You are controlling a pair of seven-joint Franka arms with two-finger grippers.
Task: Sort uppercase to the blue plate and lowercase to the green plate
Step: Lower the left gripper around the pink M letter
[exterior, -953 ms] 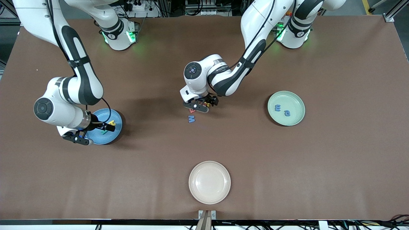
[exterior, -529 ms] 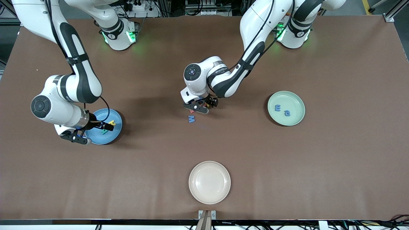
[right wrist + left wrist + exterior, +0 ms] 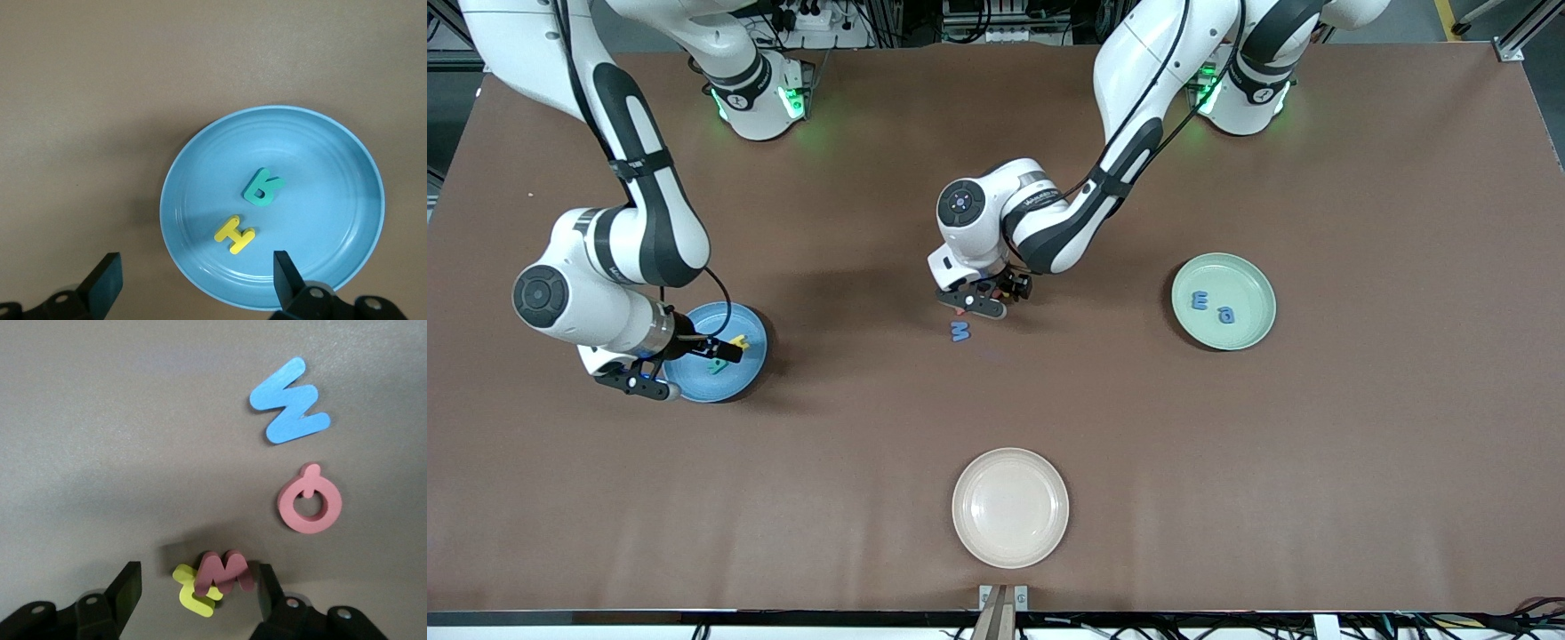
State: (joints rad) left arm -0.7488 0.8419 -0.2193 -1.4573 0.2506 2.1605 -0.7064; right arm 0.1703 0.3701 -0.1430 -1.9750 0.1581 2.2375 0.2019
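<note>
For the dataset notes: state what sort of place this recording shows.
Most likely a robotics lab test bench, not a home. Two white arms are bolted along one edge of a brown-covered table, aluminium framing and loose cables border it, and the only props are foam letters and three plates, such as the cream plate.

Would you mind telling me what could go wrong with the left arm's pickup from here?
1. The left claw straddles the red lowercase letter, which overlaps the yellow lowercase letter. A squeeze may catch both, and one might drop before reaching the green plate.
2. The red Q lies close beside that pair, so it could be nudged as they lift.
</note>
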